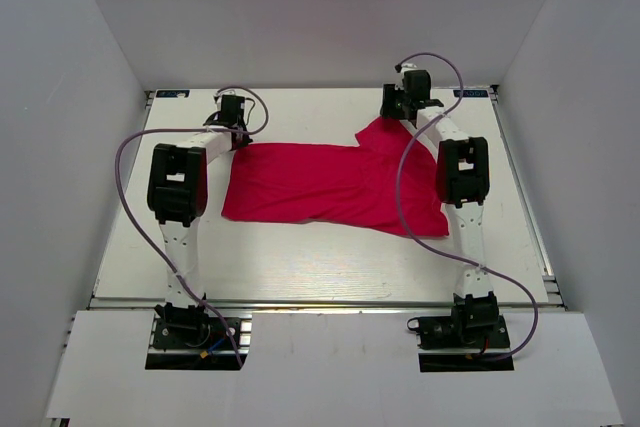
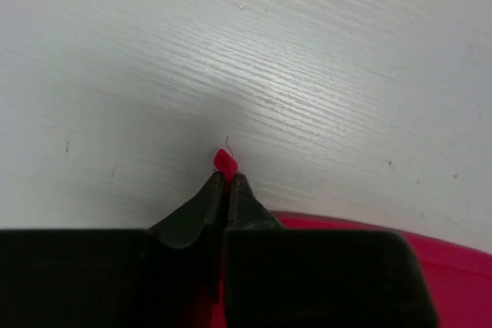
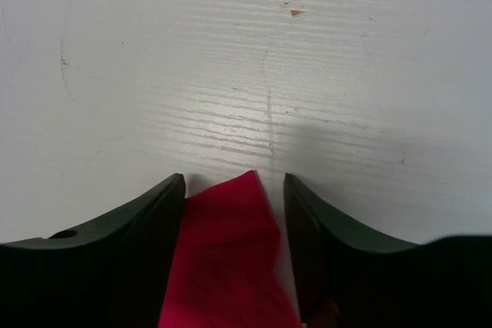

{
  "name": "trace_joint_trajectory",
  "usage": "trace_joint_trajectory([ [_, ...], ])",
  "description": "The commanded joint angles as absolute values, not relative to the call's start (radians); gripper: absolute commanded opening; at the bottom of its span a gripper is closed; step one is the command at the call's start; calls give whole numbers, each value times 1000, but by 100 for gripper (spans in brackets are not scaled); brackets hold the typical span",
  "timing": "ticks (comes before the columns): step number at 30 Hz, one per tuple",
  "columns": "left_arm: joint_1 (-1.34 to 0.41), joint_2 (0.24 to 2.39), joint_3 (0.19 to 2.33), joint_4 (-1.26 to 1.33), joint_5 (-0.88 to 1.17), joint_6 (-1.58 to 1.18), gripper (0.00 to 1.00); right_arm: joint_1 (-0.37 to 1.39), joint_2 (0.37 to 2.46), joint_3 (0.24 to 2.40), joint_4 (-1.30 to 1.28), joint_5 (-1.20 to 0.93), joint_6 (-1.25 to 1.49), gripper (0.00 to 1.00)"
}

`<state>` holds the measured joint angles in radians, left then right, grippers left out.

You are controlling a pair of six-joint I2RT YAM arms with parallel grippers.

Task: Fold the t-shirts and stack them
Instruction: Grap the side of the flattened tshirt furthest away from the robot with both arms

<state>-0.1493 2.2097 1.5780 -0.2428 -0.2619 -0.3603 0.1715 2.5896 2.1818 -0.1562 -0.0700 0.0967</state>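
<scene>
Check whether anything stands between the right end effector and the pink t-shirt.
Nothing visible does. The right end effector straddles a corner of the crimson-pink cloth t-shirt, fingers apart on either side, with only the bare white wood-grain table around it. The left end effector is pinched shut on another corner.

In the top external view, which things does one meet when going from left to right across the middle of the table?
left arm → t-shirt → right arm
</scene>
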Motion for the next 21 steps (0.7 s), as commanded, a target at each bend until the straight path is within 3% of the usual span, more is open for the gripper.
trace_joint_trajectory([
  [1,-150,2183,1542,-290,-207,-370,11,190,2591,2171,-181,-90,63,58],
  [2,-150,2183,1542,-299,-207,-370,0,193,2597,2181,-183,-87,60,52],
  [5,-150,2174,1542,-299,-218,-356,0,199,2597,2194,-193,-113,26,34],
  [7,-150,2155,1522,-269,-218,-356,0,207,2580,2186,-192,-132,5,4],
  [8,-150,2145,1511,-237,-209,-344,0,210,2574,2165,-186,-123,5,0],
  [15,-150,2045,1450,-193,-198,-333,0,213,2329,1953,-42,-94,9,0],
  [21,-169,1904,1313,-141,-224,-333,0,212,2088,1590,90,-92,20,0],
])
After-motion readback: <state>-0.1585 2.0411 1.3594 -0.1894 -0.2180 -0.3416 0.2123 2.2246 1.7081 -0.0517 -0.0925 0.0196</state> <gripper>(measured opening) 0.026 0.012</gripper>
